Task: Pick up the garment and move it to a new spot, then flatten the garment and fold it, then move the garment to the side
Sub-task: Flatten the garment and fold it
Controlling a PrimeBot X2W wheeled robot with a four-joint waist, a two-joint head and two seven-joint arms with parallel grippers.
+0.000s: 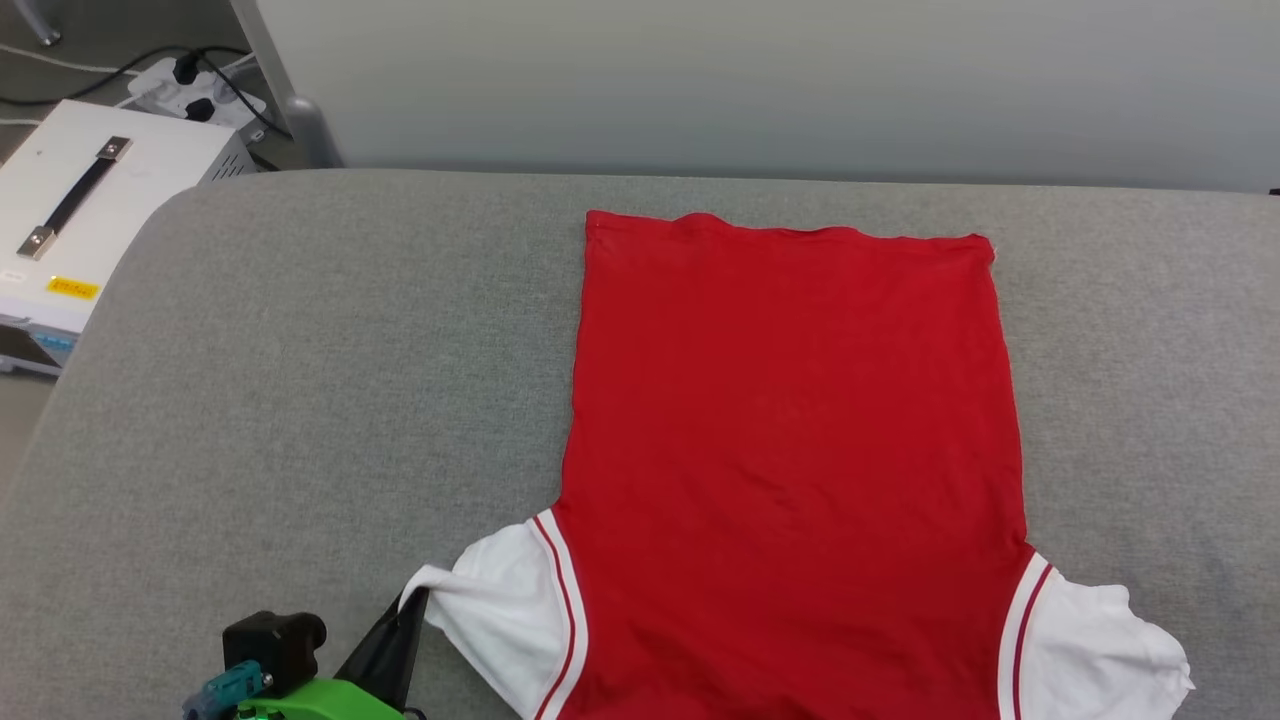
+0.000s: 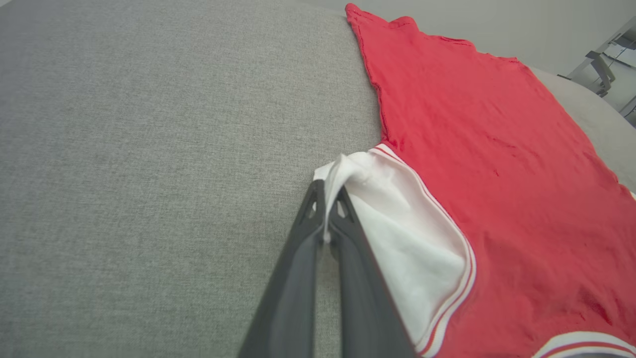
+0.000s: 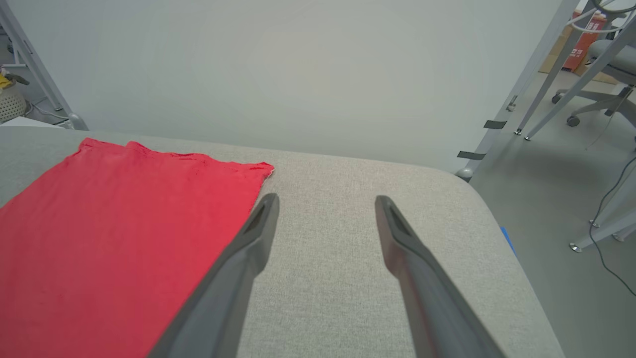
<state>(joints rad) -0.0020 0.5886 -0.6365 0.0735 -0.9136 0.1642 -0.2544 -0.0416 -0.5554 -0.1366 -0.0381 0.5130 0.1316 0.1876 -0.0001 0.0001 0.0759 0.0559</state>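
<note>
- Left claw (image 2: 328, 189), pinched shut on the outer tip of the white left sleeve (image 1: 505, 610), with a tuft of cloth bunched between the dark fingers (image 2: 290, 298).
- Right claw (image 3: 325, 199), spread wide with nothing between the jaws, poised over the bare grey table padding (image 3: 338, 278) just beside the red cloth's right edge.
- Garment (image 1: 790, 430), spread flat on the padding with the plain red side up, hem toward the far edge and both sleeves toward the robot. Collar end cut off at the bottom of the head view.
- Right sleeve (image 1: 1095, 655), loose and rumpled at its end, held by nothing.
- Probable step: flattening, with the left sleeve to be drawn outward before any fold.
- Risk of skew: a pull from one side only, with no hold on the other, likely to drag the whole body leftward and twist the hem out of line.
- Risk of slip: only a small pinch of thin jersey, liable to slide out under a firm tug.
- Risk of fresh creases: lifting the sleeve rather than sliding it, apt to ripple the smooth red panel.
- Risk of snagging: open right fingers close to the cloth edge, able to catch and flip it on descent.
- Risk of a lopsided fold: rumpled right sleeve left unsmoothed.
</note>
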